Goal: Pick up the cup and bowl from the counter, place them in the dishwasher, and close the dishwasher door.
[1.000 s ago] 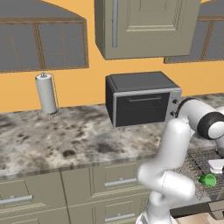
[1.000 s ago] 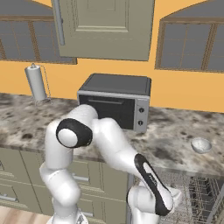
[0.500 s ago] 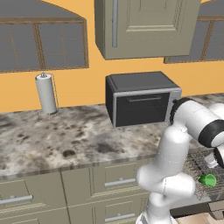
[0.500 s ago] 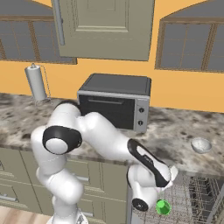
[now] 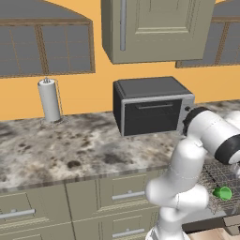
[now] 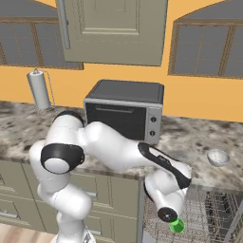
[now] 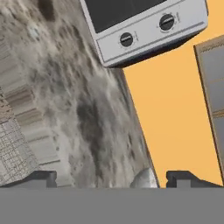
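The green cup (image 6: 177, 226) lies low in the dishwasher's grey wire rack (image 6: 209, 214), below and right of the toaster oven (image 6: 124, 110); in the left base view the cup (image 5: 222, 192) shows at the rack's near edge, just right of the arm. The bowl (image 6: 218, 157), pale grey, sits on the counter (image 6: 190, 142) to the right of the toaster oven, well apart from it. In the hand view only the bowl's rim (image 7: 145, 179) peeks above the bottom band, between the 2 finger tips. The dishwasher (image 6: 199, 223) stands open under the counter, right of the toaster oven; its door is not clear to make out in any view.

The arm rises left of the toaster oven in the right base view, folds over in front of it and drops its forearm down toward the rack. The gripper (image 6: 173, 221) is away from the cup, pointing toward the counter and the bowl. In the hand view the gripper (image 7: 111, 178) shows 2 dark tips set wide apart, with nothing held between them.

A paper towel roll (image 5: 49, 100) stands on the counter far left of the toaster oven.
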Controlling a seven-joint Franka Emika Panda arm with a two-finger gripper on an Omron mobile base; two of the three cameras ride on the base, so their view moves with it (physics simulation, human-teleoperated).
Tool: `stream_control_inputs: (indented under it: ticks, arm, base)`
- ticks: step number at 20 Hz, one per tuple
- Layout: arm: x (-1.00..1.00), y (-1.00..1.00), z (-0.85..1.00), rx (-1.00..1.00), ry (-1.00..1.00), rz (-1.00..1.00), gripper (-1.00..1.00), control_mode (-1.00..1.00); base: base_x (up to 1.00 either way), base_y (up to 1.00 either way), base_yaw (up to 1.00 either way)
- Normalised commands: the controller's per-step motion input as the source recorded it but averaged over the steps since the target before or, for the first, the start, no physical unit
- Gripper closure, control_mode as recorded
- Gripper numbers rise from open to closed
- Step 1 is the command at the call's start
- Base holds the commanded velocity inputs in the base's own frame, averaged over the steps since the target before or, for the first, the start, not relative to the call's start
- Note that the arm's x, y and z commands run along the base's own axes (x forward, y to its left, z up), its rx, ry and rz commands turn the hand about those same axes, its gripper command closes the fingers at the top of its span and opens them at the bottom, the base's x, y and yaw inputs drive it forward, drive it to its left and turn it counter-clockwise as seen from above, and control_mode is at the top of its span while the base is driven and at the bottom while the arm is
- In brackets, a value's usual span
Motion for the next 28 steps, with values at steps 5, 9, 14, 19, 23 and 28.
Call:
stream_control_inputs:
  ticks: [5,9,14,19,23,28]
  arm:
    - [0.5,-0.1,0.15,-0.46,0.27,0.09,-1.0,-1.0]
    - [0.58,0.0,0.04,-0.42,0.39,0.0,-1.0,-1.0]
    - [0.49,-0.06,0.06,-0.37,0.4,0.0,-1.0,-1.0]
    - [0.1,-0.44,0.02,-0.17,0.15,0.01,-1.0,-1.0]
    - [0.02,-0.64,0.05,0.05,0.02,0.02,-1.0,-1.0]
    - [0.15,-0.1,0.13,0.09,0.23,0.0,-1.0,-1.0]
  base:
    - [0.0,0.0,0.0]
    - [0.0,0.0,0.0]
    - [0.0,0.0,0.0]
    - [0.0,0.0,0.0]
    - [0.0,0.0,0.0]
    - [0.0,0.0,0.0]
